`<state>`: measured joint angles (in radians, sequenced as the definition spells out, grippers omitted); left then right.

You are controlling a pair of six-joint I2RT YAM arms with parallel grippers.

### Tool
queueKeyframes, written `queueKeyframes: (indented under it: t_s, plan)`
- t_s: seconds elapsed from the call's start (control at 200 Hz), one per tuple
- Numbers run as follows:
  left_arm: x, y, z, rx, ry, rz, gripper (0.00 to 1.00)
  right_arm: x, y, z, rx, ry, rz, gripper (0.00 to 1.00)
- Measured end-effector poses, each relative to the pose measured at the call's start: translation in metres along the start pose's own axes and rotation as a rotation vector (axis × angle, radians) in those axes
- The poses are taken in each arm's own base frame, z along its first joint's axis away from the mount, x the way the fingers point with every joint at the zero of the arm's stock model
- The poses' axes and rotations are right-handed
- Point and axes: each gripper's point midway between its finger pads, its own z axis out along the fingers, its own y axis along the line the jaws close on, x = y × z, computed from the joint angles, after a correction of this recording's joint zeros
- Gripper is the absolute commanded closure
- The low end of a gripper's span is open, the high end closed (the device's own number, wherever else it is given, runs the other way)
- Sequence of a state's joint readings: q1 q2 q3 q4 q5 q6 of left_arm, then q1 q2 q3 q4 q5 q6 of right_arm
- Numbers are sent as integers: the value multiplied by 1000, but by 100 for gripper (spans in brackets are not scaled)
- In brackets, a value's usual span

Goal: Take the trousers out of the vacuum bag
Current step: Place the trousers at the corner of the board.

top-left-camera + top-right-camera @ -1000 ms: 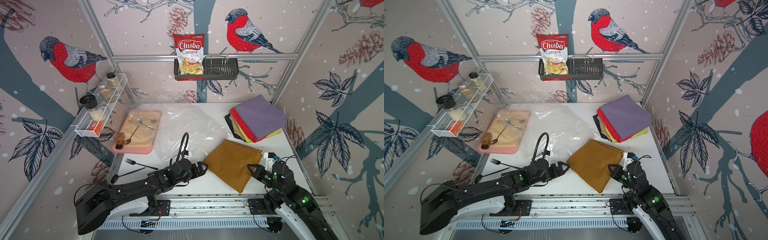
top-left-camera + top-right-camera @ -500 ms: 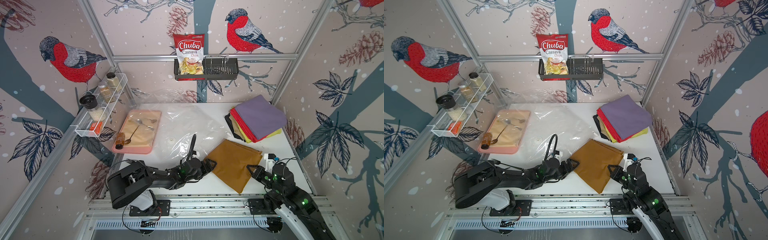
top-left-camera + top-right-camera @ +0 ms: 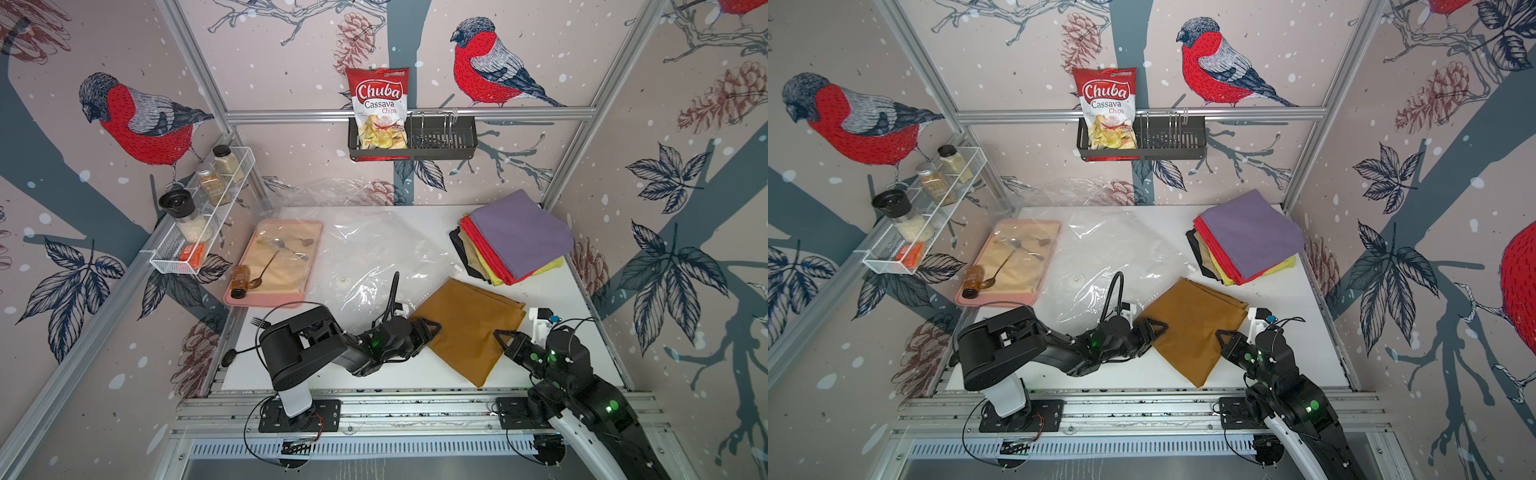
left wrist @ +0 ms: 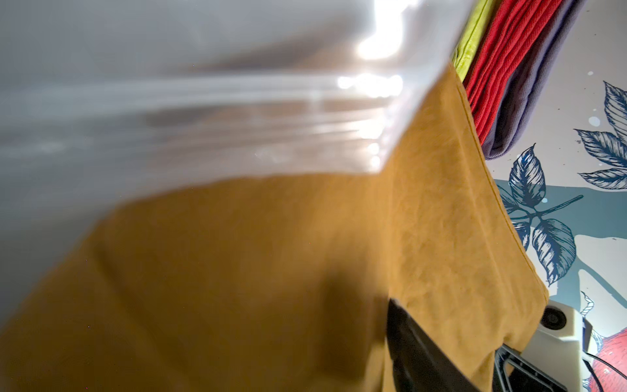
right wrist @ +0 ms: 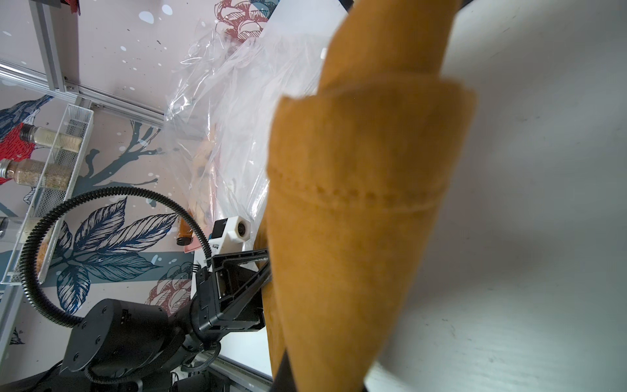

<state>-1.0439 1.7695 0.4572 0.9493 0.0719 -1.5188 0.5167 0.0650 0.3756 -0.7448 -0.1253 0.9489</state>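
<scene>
1. Five folded trousers (image 3: 519, 237), purple on top, are stacked at the far right, right beside the vacuum bag (image 3: 374, 257).
2. The mustard-brown trousers (image 3: 465, 328) are partly lifted off the white table (image 3: 415, 374) at the bag's mouth. Plastic overlaps one corner, so we judge this last piece nearly out.
3. The right gripper (image 3: 498, 337) pinches its edge. The left gripper (image 3: 430, 328) is at the opposite corner, and we cannot tell its grip.
4. The cloth is matte, soft and seamed. The bag is glossy, crinkled and flat.

Left pincer (image 3: 431, 329) now at mustard-brown trousers (image 3: 469, 332) (jaws seemingly narrower)
</scene>
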Motion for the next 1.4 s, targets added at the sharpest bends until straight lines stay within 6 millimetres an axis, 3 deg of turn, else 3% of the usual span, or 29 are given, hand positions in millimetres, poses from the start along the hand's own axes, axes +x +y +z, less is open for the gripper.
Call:
queueKeyframes:
  t_s: [0.245,0.31,0.38,0.53,0.735,0.935,1.216,1.401]
  plan:
    - [1,-1,4,27,2,-21,79,2,-2,-2,9,9,2,100]
    - [1,-4,5,35,3,-20,93,2,-2,-3,10,9,2,100]
    - [1,-8,6,42,5,-13,100,0,0,-4,8,2,1,100]
    - [2,-28,7,62,12,15,100,-10,10,-14,-10,-38,-7,100]
    - [2,-78,3,135,9,86,100,-37,39,-40,-59,-137,-45,100]
    - [6,-112,5,177,34,130,100,-60,61,-59,-80,-211,-80,100]
    - [18,-184,8,332,104,186,100,-103,108,-110,-138,-370,-160,100]
    - [7,-218,18,352,106,256,100,-123,125,-117,-139,-445,-207,100]
